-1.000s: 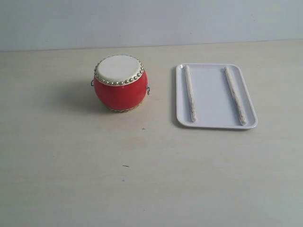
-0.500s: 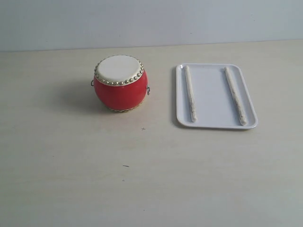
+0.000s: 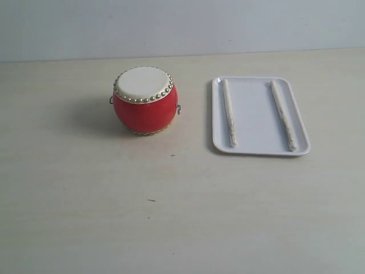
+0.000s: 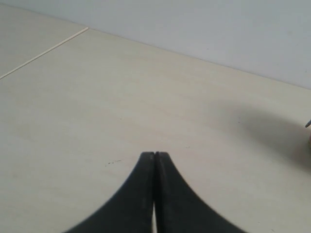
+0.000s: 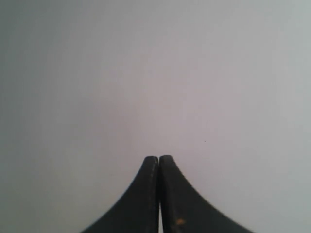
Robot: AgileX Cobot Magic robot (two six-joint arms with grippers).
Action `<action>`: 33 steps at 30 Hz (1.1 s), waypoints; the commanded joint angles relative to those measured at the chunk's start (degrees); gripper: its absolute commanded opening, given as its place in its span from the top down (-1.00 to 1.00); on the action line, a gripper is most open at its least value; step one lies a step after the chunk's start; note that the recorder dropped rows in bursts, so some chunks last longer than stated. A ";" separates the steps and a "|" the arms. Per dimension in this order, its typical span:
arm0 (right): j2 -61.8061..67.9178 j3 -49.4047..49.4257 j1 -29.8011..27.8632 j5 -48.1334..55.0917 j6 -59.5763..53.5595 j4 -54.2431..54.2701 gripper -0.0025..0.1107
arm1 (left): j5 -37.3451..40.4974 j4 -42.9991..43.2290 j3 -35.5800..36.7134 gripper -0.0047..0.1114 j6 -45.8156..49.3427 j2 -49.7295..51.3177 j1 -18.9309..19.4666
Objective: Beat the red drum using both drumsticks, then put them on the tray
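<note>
Drumsticks [image 3: 229, 112] on tray [image 3: 256, 114], exterior view only

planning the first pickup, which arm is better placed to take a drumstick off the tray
Right, probably: the tray with both drumsticks lies on its side, beyond the red drum from the left; the left gripper and right gripper are both shut.

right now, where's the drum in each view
Exterior view: the drum stands left of the middle, beside the tray.
Left wrist view: only a sliver at the frame's edge, its side ring, beyond the shut left gripper.
Right wrist view: not in it; only the shut right gripper against plain grey.
Shared landmark: the drum's shadow on the table, in the exterior and left wrist views only.
</note>
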 commanded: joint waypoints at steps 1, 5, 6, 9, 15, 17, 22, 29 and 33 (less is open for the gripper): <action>-1.19 0.20 -0.20 4.65 1.94 -0.86 0.96 | -0.28 0.21 0.15 0.92 0.09 -0.27 0.20; -3.99 3.49 -0.20 5.23 8.06 -3.83 0.96 | -0.28 0.21 0.15 0.92 0.09 -0.27 0.20; -4.86 4.90 -0.34 5.10 10.13 -6.43 0.96 | -0.28 0.21 0.15 0.92 0.09 -0.27 0.20; -7.38 9.67 -0.34 4.71 20.53 -17.39 0.96 | -0.28 0.21 0.15 0.92 0.09 -0.27 0.20; -12.32 17.69 -0.34 1.72 34.92 -34.14 0.96 | -0.28 0.21 0.15 0.92 0.09 -0.27 0.20; -13.34 20.68 -0.34 0.08 34.92 -36.64 0.96 | -0.28 0.21 0.15 0.92 0.09 -0.27 0.20; -14.51 27.62 -0.34 -4.49 34.23 -36.76 0.96 | -0.28 0.21 0.15 0.92 0.09 -0.27 0.20; -14.51 36.71 -0.34 -10.54 35.55 -36.36 0.96 | -0.28 0.21 0.15 0.92 0.09 -0.27 0.20; -14.51 40.36 -1.38 -10.54 36.50 -36.22 0.96 | -0.28 0.21 0.15 0.92 0.09 -0.27 0.20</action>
